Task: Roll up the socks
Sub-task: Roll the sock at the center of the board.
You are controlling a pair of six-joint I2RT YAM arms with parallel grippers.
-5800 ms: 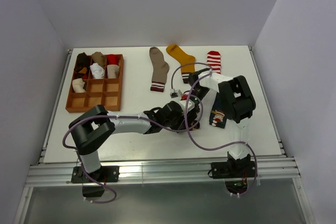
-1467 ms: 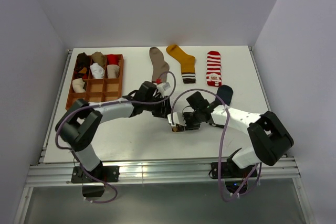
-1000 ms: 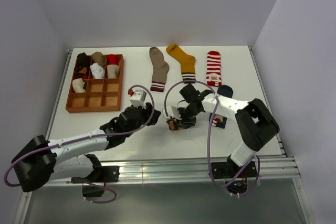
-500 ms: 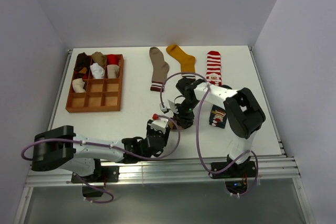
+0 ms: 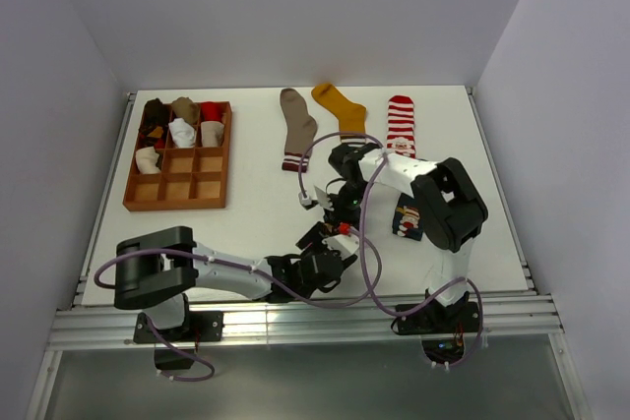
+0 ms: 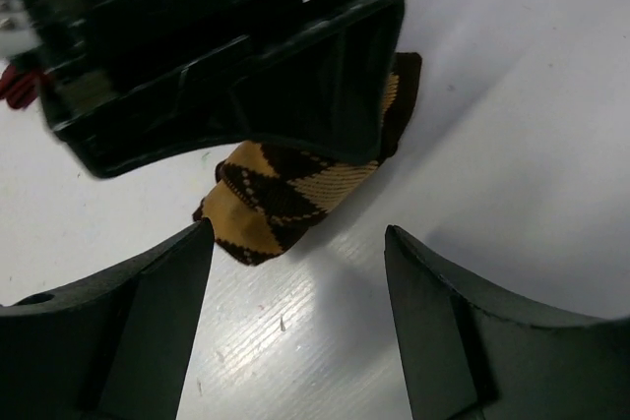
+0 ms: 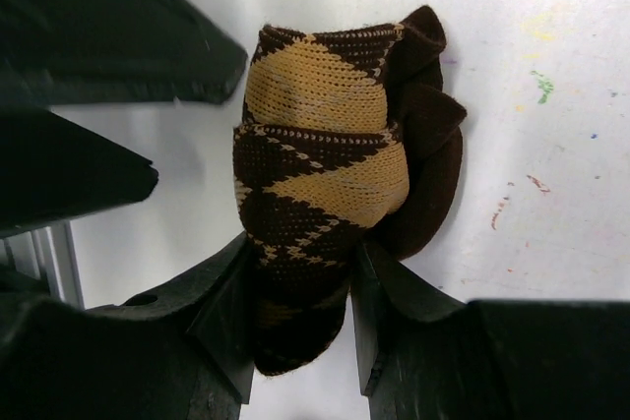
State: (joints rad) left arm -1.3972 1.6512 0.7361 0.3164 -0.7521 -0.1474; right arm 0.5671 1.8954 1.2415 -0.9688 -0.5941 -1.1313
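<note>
We see the white table (image 5: 246,228) under both arms. The wooden tray (image 5: 175,206) sits well off to the left of the two grippers, toward the far side.

Beyond the grippers, three socks lie flat in a row along the far part of the table. The taupe sock (image 5: 295,125) is on the left, the mustard sock (image 5: 340,110) in the middle and the striped sock (image 5: 401,125) on the right. The navy sock (image 5: 409,218) lies near the right gripper's right side, partly under that arm.

The right gripper (image 7: 300,282) is clamped on the argyle sock (image 7: 325,174), a fat brown-and-tan roll. Its two fingers (image 7: 226,307) pinch the lower end of the roll against the table. The dark cuff bulges out on one side.

The left gripper (image 6: 297,253) faces it from the near side with its jaws spread wide and nothing between them. In the left wrist view we find the roll just ahead of those fingertips (image 6: 192,243), poking out from under the right gripper's black body. We cannot tell whether the left fingertips touch the fabric.
</note>
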